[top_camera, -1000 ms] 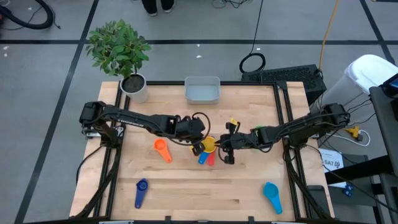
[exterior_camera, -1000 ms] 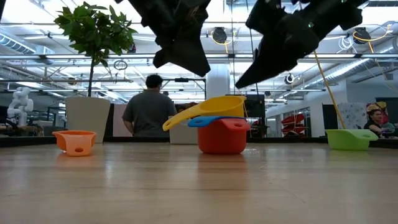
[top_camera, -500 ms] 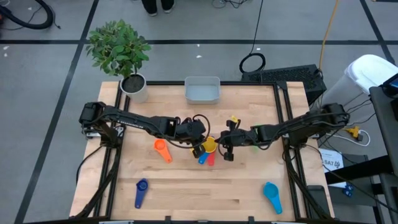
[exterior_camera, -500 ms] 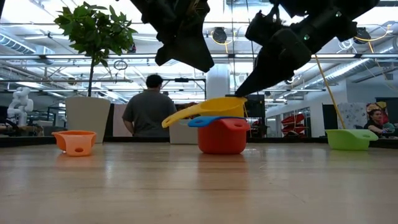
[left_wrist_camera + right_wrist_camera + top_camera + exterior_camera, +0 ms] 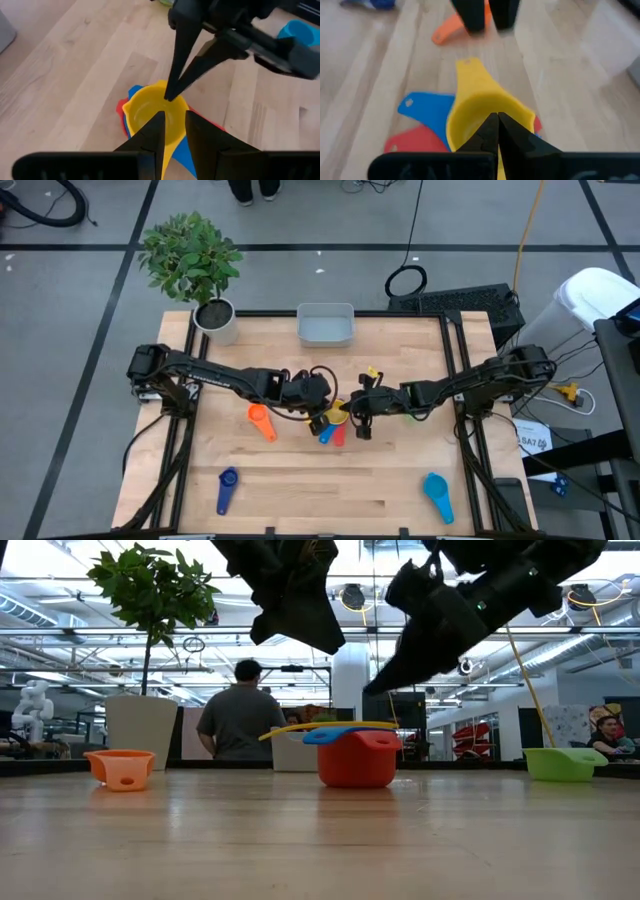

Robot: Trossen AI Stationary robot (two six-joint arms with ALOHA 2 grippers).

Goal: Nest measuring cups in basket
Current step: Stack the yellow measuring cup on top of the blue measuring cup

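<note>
A stack of cups stands mid-table: the red cup (image 5: 339, 437) (image 5: 358, 758) at the bottom, a bright blue cup (image 5: 326, 434) (image 5: 427, 107) in it, and the yellow cup (image 5: 337, 414) (image 5: 330, 726) (image 5: 150, 107) level on top. My left gripper (image 5: 320, 407) (image 5: 172, 126) hovers above the yellow cup's handle, open by a narrow gap. My right gripper (image 5: 353, 418) (image 5: 497, 120) (image 5: 368, 690) is shut, its tip just over the yellow cup's rim; the low view shows a gap below it. The basket (image 5: 325, 326) stands at the far edge.
An orange cup (image 5: 260, 420) (image 5: 120, 767) lies left of the stack. A dark blue cup (image 5: 227, 485) is near the front left, a teal cup (image 5: 437, 494) near the front right. The green cup (image 5: 565, 762) sits under my right arm. A plant pot (image 5: 218, 320) occupies the far-left corner.
My right gripper, shut, has moved left and down onto the raised side of the yellow cup. The cup, which sat tilted in the blue one, has dropped level into the stack.
</note>
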